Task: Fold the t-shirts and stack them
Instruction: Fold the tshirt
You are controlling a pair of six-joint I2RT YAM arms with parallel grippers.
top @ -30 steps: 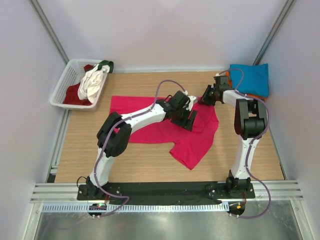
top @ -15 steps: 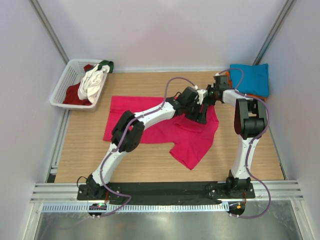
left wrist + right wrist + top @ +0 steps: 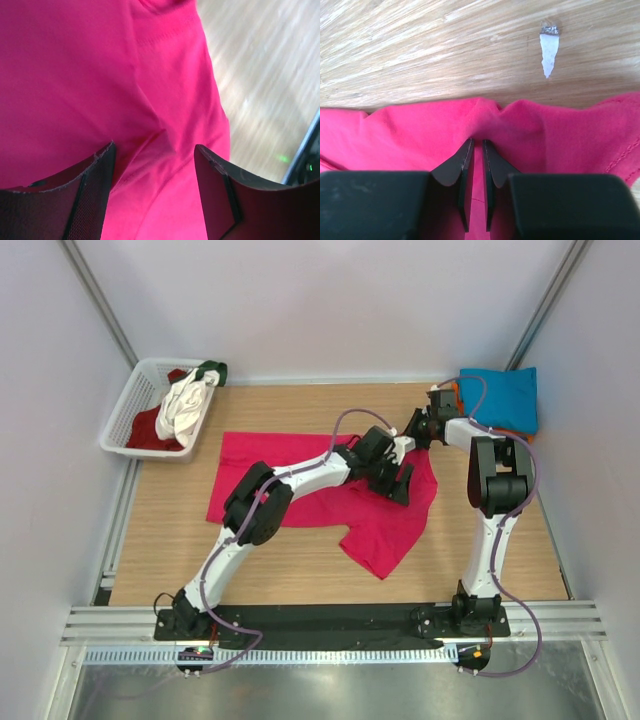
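Right gripper [image 3: 476, 142] clenched on edge of bright magenta-pink cloth t-shirt [image 3: 385, 535]; left gripper [image 3: 155, 150] released, above cloth. Risk: thin pinch slips if pulled.

This is a robot lab's test cell, not anyone's home. Plain pale panels [image 3: 330, 300] box in a small wooden tabletop [image 3: 300, 575] on three sides, and bare aluminium struts [image 3: 100, 310] run up at eleven and one o'clock. At six o'clock the left arm [image 3: 250, 505] and right arm [image 3: 495, 485] are bolted to a black plate [image 3: 330, 618]. The plate lies across grooved aluminium rails [image 3: 110, 625], next to a slotted cable duct [image 3: 330, 653] and sheet metal [image 3: 330, 690]. Purple cables [image 3: 352, 412] loop along both arms. The only homely things are a pink t-shirt [image 3: 385, 535], a laundry basket [image 3: 125, 420] at ten o'clock and a blue-and-orange cloth bundle at one o'clock.
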